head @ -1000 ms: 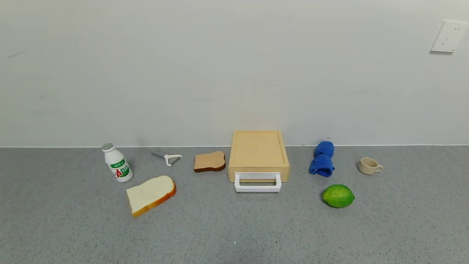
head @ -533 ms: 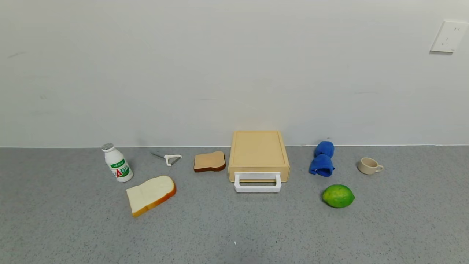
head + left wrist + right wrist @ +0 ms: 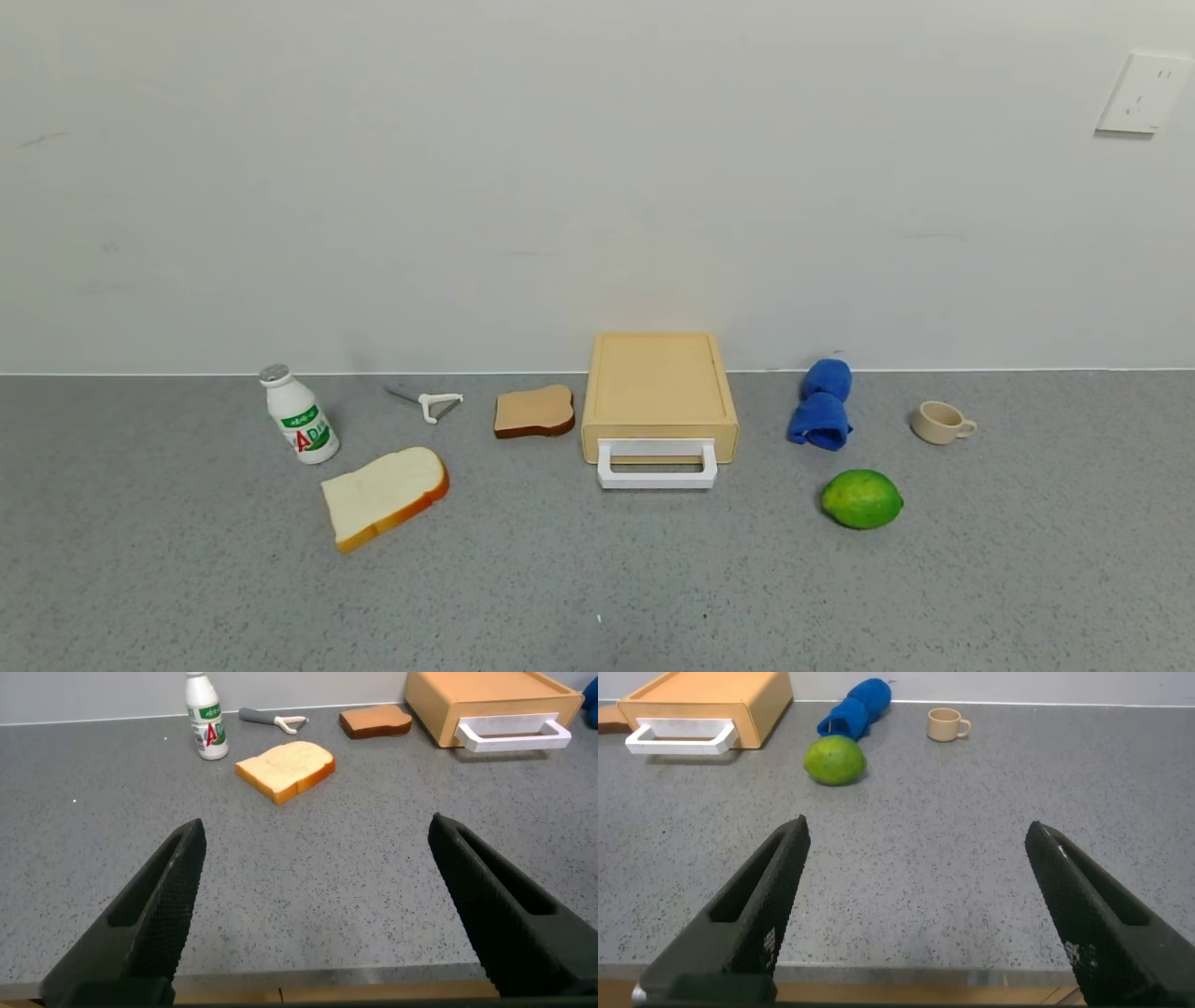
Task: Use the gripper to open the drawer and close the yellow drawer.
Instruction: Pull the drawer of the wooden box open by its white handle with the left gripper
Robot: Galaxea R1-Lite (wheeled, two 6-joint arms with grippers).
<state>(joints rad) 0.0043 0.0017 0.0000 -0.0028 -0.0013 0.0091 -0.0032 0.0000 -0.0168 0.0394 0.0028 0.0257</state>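
Note:
The pale yellow-tan drawer box (image 3: 659, 387) stands against the wall at the table's middle, its tray pushed in and its white loop handle (image 3: 657, 466) facing me. It also shows in the left wrist view (image 3: 486, 705) and the right wrist view (image 3: 705, 709). Neither arm shows in the head view. My left gripper (image 3: 318, 831) is open and empty, well above the table's front edge. My right gripper (image 3: 915, 831) is open and empty, also at the front edge.
Left of the drawer lie a brown bread slice (image 3: 534, 411), a white bread slice (image 3: 383, 493), a peeler (image 3: 429, 403) and a white bottle (image 3: 299, 414). Right of it are a blue cloth (image 3: 822, 405), a lime (image 3: 861, 499) and a beige cup (image 3: 941, 422).

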